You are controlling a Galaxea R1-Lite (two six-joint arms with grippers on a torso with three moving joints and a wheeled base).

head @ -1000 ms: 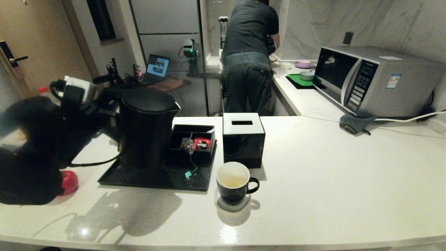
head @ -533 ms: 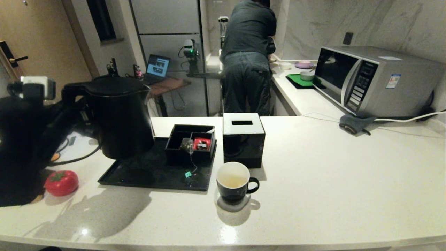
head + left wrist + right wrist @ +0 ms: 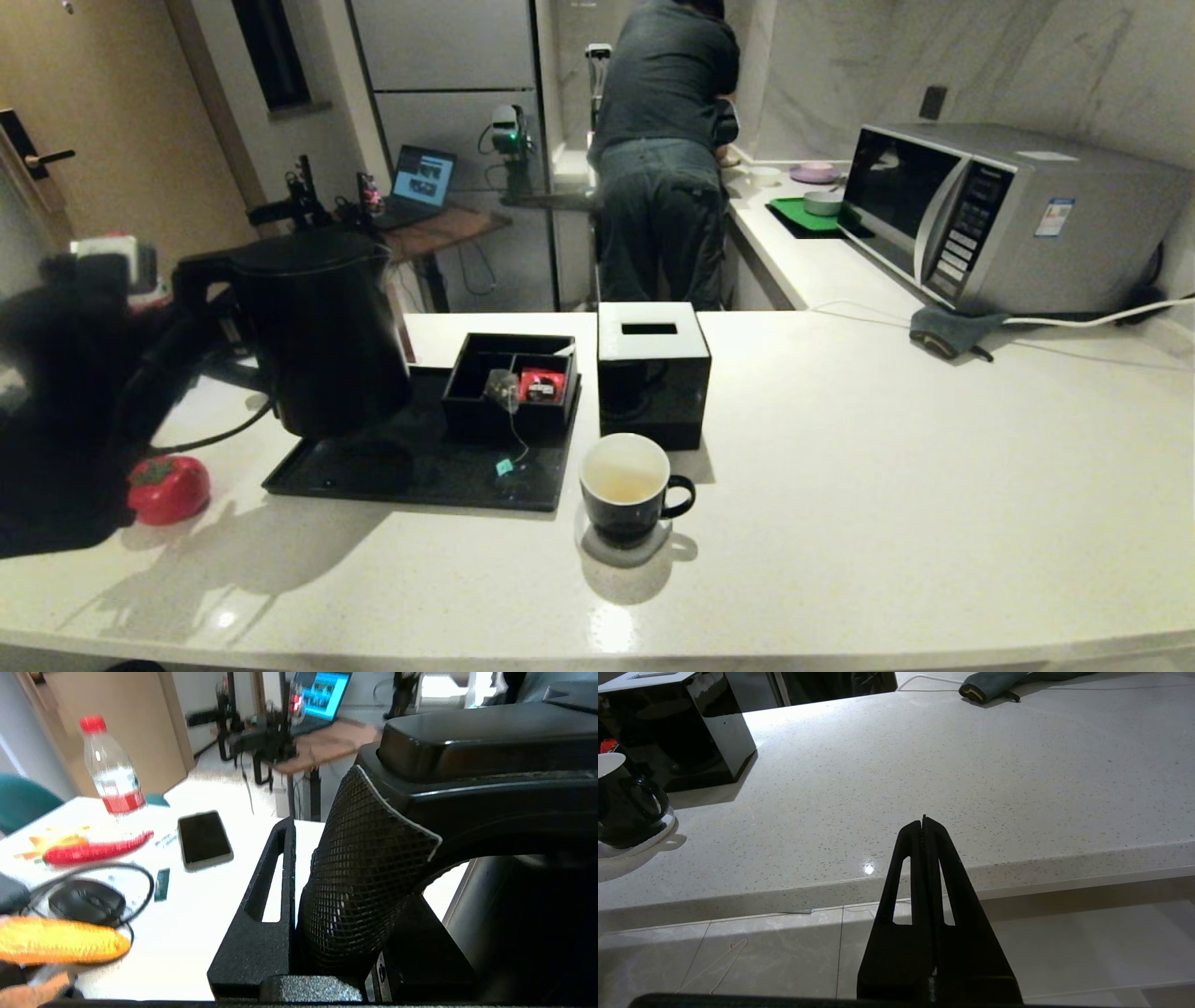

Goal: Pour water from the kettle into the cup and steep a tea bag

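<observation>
While the white counter spreads out ahead of both arms, the left gripper is clamped on the loop handle of the kettle, its fingers pressed against the handle's textured grip. Upright in that hold, the kettle stands at the near-left end of the black tray; whether its base touches the tray cannot be told. Well off to the gripper's right on the counter sits the microwave. Nearer, past the kettle, stands the black cube box with its white slotted top. On the tray between kettle and box is a small compartment box, where the tea bag hangs over the front wall, string trailing down to the teal tag. To the right of the tray, the cup rests on a pale coaster with pale yellowish water in its bottom. Just below the left arm lies a red tomato-like toy. The right gripper hangs before the counter's front edge, jaws pressed together on nothing.
</observation>
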